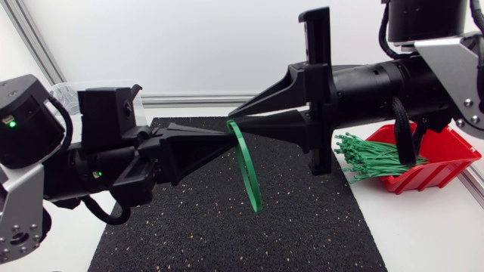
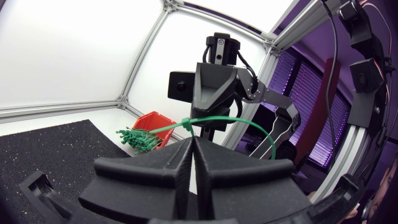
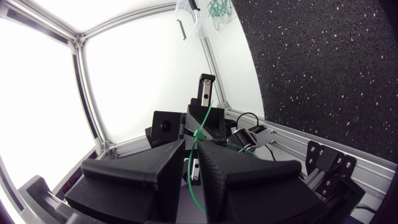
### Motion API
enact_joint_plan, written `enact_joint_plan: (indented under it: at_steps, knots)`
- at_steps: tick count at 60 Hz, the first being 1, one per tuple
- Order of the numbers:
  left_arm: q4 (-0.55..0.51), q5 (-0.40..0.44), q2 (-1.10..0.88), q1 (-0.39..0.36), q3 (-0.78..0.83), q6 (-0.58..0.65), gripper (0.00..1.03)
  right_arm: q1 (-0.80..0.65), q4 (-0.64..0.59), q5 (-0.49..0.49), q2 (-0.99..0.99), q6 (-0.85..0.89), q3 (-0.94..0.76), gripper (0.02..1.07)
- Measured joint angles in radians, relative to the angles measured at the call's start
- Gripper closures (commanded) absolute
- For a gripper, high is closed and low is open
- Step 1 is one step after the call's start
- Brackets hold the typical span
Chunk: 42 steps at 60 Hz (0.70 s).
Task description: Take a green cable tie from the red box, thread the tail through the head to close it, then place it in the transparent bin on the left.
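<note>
A green cable tie (image 1: 249, 170) hangs as a closed loop in mid-air above the black mat (image 1: 227, 227). My left gripper (image 1: 225, 130) comes in from the left and is shut on the tie near its head (image 2: 185, 124). Opposite it, tip to tip, is my right gripper (image 1: 233, 121). Its fingers stand a little apart, and the tie's strap (image 3: 189, 177) runs through the gap without being pinched. The red box (image 1: 442, 155) at the right holds a bundle of green ties (image 1: 370, 157). The transparent bin (image 1: 64, 92) sits behind my left arm, with green ties inside (image 3: 217, 7).
The black mat covers the table's middle, with white table (image 1: 423, 234) around it. An aluminium frame rail (image 1: 189, 99) runs along the far edge. My right arm's body (image 1: 378, 87) hangs over the red box's left part.
</note>
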<state>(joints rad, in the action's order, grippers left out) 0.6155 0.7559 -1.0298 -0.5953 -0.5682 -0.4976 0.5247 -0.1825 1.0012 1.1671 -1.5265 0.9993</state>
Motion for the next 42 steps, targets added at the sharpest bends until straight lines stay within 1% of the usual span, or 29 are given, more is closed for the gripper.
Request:
enact_joint_plan:
  at_steps: [4, 21, 28, 34, 42]
  knots:
    - [0.013, 0.008, -0.006, 0.015, 0.0, 0.008, 1.0, -0.006, 0.0, -0.003, -0.006, 0.0, 0.0, 0.72]
    - [0.022, 0.03, -0.04, 0.054, 0.0, 0.051, 1.0, -0.055, -0.001, -0.003, -0.011, 0.0, 0.0, 0.72]
    - [0.026, 0.037, -0.04, 0.045, 0.0, 0.063, 1.0, -0.063, -0.001, -0.005, 0.0, 0.001, 0.0, 0.72]
    - [0.026, 0.055, -0.037, 0.024, 0.0, 0.077, 1.0, -0.061, -0.001, -0.006, 0.016, 0.002, 0.0, 0.73]
    - [0.026, 0.056, -0.035, 0.001, 0.0, 0.084, 1.0, -0.046, -0.001, -0.006, 0.028, 0.005, 0.0, 0.75]
